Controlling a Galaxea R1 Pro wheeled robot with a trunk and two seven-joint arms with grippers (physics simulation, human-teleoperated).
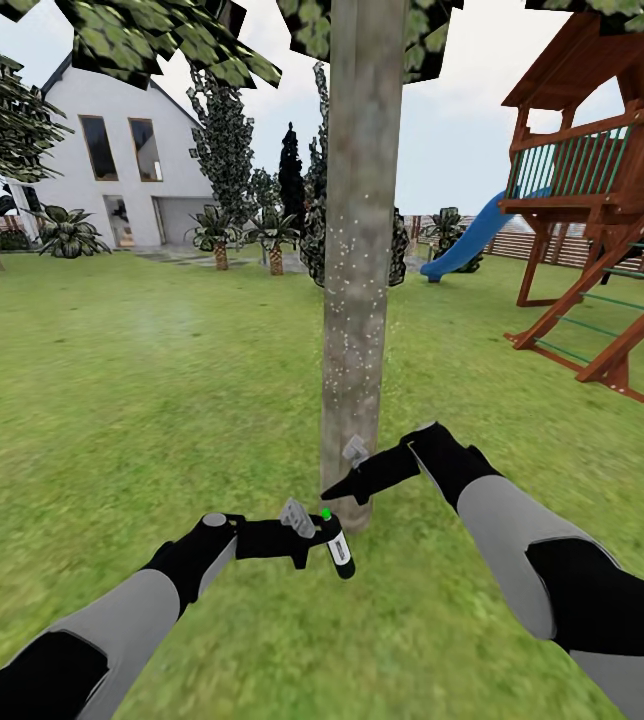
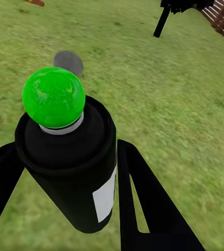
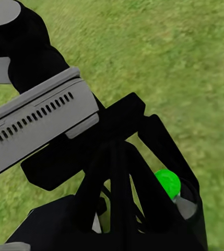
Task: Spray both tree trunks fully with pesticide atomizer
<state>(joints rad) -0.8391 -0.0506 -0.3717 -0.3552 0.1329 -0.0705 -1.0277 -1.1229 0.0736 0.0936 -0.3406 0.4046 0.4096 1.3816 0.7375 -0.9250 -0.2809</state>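
tree trunk (image 1: 360, 270): top runs out of the head view, and the base is partly behind the right gripper (image 1: 337, 490)
pesticide (image 1: 347, 290): just tiny white specks on the bark, way too small to tell how far round they go
pesticide atomizer (image 2: 70, 172): bottom just inside the left wrist view's edge; in the right wrist view it's mostly behind black fingers (image 3: 117, 193)
right gripper jaws: can't tell, too dark and bunched together
playset (image 1: 602, 190): cut off at the right edge

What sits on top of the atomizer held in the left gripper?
A round green cap tops the pesticide atomizer, over a grey collar. The left gripper flanks the bottle; its base is in frame.
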